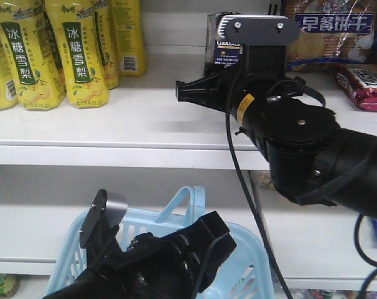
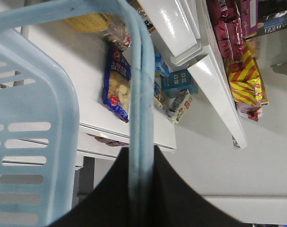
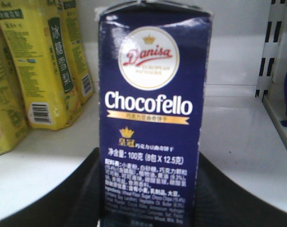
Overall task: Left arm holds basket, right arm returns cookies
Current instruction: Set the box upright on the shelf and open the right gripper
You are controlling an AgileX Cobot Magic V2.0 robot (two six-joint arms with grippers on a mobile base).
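Note:
The cookies [image 3: 153,118] are a tall dark navy "Chocofello" box, upright between the black fingers of my right gripper [image 3: 150,189], which is shut on its lower part. In the front view the box [image 1: 224,51] is over the upper white shelf [image 1: 114,124], mostly hidden behind the right arm [image 1: 288,124]. I cannot tell whether its base touches the shelf. The light blue basket [image 1: 70,249] hangs low in front of the shelves. Its looped handle [image 2: 139,118] runs between the jaws of my left gripper [image 2: 141,189], which is shut on it.
Yellow drink cartons [image 1: 51,50] stand at the left of the upper shelf, close to the box. A bag of round biscuits [image 1: 328,31] and a maroon packet [image 1: 366,84] lie to its right. A slotted shelf upright [image 3: 271,47] is at the right. A few snack bags [image 2: 117,85] lie on lower shelves.

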